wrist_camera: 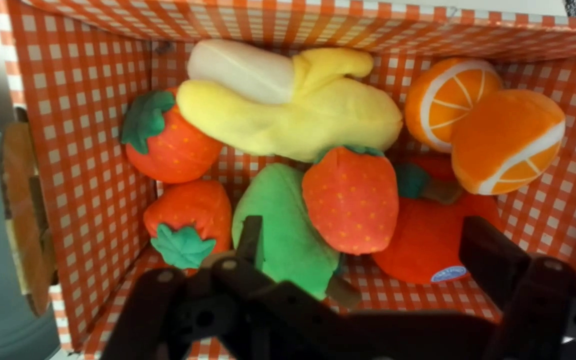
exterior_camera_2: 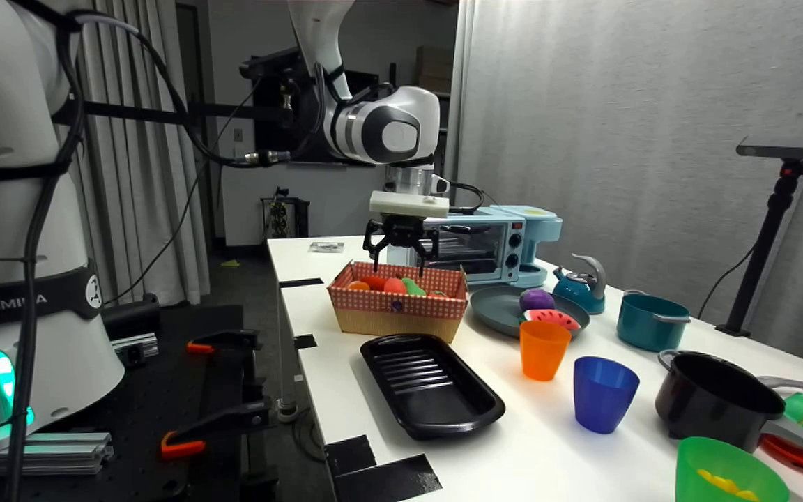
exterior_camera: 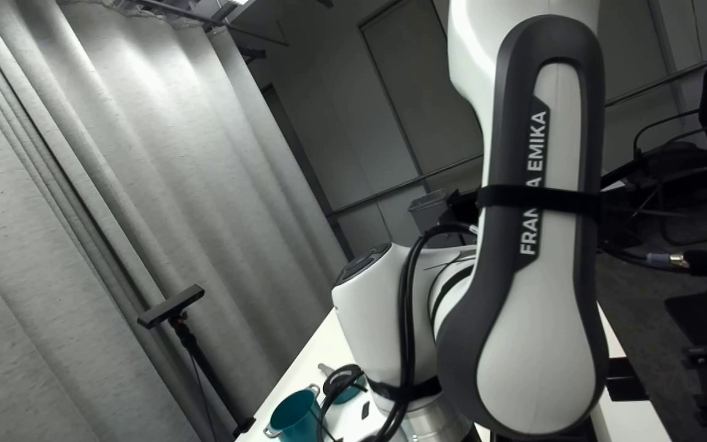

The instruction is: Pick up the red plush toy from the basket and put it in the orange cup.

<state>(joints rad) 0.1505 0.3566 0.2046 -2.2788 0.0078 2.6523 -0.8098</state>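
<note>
The basket [exterior_camera_2: 401, 321] is a red-checked box with a tan lower wall; its inside shows in the wrist view [wrist_camera: 83, 150]. It holds several plush toys. Red ones include a strawberry [wrist_camera: 352, 205] lying on top near the middle and a larger smooth red toy [wrist_camera: 418, 245] beside it. Two more strawberries [wrist_camera: 173, 145] lie at the left. My gripper [exterior_camera_2: 399, 270] is open and empty above the basket. In the wrist view the fingers [wrist_camera: 366, 225] stand apart, with the top strawberry and the red toy between them. The orange cup [exterior_camera_2: 543, 352] stands upright on the table.
A green plush [wrist_camera: 288, 235], a peeled banana [wrist_camera: 288, 117] and orange plush halves [wrist_camera: 505, 142] share the basket. A black tray [exterior_camera_2: 433, 390], grey plate [exterior_camera_2: 495, 317], blue cup [exterior_camera_2: 603, 397], black pot [exterior_camera_2: 715, 397] and green cup [exterior_camera_2: 722, 474] stand nearby. A toaster oven [exterior_camera_2: 471, 244] is behind.
</note>
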